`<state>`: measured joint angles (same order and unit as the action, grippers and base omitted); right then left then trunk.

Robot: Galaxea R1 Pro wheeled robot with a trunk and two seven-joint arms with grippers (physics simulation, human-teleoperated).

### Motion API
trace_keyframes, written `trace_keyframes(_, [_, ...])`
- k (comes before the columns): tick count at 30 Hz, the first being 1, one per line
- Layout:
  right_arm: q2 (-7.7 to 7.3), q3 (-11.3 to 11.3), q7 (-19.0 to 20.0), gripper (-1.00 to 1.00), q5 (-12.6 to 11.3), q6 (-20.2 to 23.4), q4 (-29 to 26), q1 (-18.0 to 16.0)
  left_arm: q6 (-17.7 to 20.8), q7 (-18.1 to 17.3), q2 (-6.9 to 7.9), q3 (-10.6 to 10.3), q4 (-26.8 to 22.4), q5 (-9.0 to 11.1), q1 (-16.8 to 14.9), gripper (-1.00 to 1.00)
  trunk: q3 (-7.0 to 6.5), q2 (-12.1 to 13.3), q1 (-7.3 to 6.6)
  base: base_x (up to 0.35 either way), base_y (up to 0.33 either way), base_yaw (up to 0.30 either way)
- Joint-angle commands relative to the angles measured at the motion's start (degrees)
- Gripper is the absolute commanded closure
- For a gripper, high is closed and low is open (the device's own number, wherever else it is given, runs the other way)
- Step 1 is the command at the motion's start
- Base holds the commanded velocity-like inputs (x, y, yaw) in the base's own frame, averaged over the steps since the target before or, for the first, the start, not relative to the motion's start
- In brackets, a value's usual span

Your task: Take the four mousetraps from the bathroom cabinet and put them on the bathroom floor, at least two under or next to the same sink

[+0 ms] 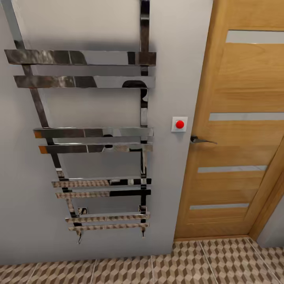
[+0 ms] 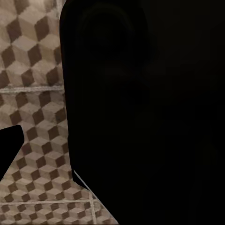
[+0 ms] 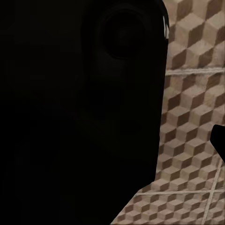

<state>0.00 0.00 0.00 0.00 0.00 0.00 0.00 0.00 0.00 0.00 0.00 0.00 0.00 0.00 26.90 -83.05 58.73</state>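
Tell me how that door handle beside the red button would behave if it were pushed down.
The door handle looks like a slim dark metal lever, so it is probably stiff and would pivot rather than bend. Its smooth, narrow bar may be slippery under an end effector. The wooden door it sits on appears shut, so the door itself likely would not move from a downward push alone.

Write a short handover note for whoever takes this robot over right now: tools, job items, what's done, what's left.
Left and right tool: state cannot be told; both wrist views are mostly dark robot body above the cube-patterned brown and beige tiled floor.
Head view faces a grey wall with a chrome ladder-shaped towel rail, a red wall button and an orange-brown wooden door.
No progress visible.
Left: find the cabinet, fetch four mousetraps, place them by the sink.
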Motion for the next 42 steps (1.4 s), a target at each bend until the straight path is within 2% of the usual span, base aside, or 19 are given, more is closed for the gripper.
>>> trace_keyframes(1, [-0.24, -0.2, -0.1, -1.00, -0.3, -0.3, 0.1, 0.1, -0.2, -0.1, 0.20, 0.0, -0.3, 0.0, -0.1, -1.00, 0.03, 0.0, 0.00, 0.000, 0.000, 0.000])
trace_keyframes(10, [-0.26, -0.3, -0.1, -1.00, -0.3, -0.6, 0.1, 0.1, -0.3, -0.1, 0.34, 0.1, -0.5, 0.0, -0.1, -1.00, 0.03, 0.0, 0.00, 0.000, 0.000, 0.000])
trace_keyframes(23, [-0.36, -0.1, -0.1, -1.00, -0.3, -4.1, 0.1, 0.1, -1.2, -0.1, 0.81, 0.0, -2.0, 0.0, -0.1, -1.00, 0.03, 0.0, 0.00, 0.000, 0.000, 0.000])
trace_keyframes(42, [-0.38, -0.1, -0.1, -1.00, -0.4, -4.6, 0.1, 0.1, -2.0, -0.1, 0.82, -0.1, -2.0, 0.0, -0.1, -1.00, 0.03, 0.0, 0.00, 0.000, 0.000, 0.000])
